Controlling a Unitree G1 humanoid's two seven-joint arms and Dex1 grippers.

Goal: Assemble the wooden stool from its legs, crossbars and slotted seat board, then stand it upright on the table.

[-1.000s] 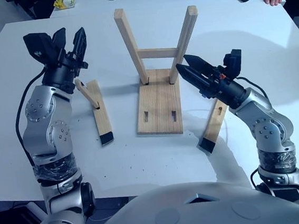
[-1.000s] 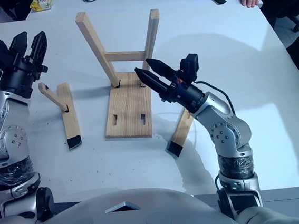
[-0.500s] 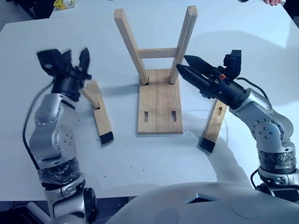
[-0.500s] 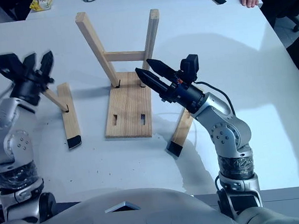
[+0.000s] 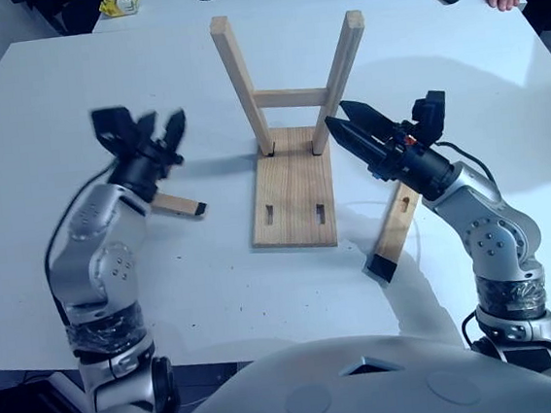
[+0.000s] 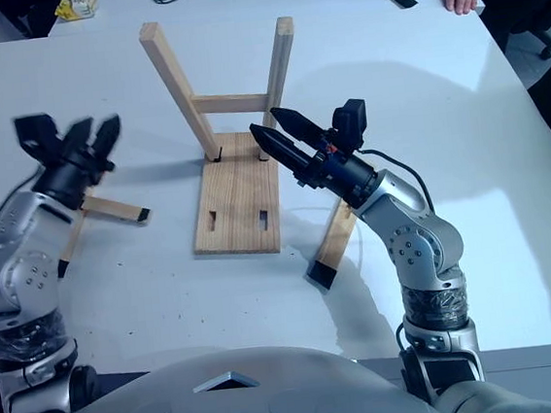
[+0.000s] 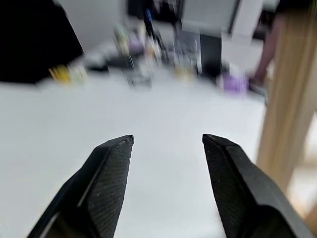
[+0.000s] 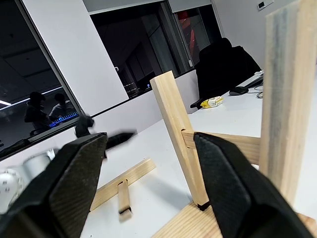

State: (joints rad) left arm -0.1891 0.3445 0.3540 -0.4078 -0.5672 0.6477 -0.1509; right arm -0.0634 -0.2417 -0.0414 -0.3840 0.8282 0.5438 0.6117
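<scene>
White table (image 5: 263,276), loose leg (image 5: 180,206) partly hidden behind blurred open left tool (image 5: 162,123); right tool (image 5: 337,116) open too.

White table (image 5: 478,80) in office with dark windows (image 8: 141,44)

Seat board (image 5: 292,190) centre, leg frame (image 5: 289,88) on far end; left leg (image 5: 176,205), right leg (image 5: 393,232) flanking.

Left arm (image 5: 101,267) and right arm (image 5: 493,234): silver-grey rounded joint shells, rings of small dark screws, black wrapped band (image 5: 102,332) low down. Left gripper (image 5: 162,123) and right gripper (image 5: 338,119): black, tapered fingers, finely textured pads (image 7: 111,171). Black camera block (image 5: 429,112) behind jaws. Thin black cable (image 5: 49,267) trails back from left jaws; orange-red mark (image 5: 408,141) just behind right jaws.
</scene>
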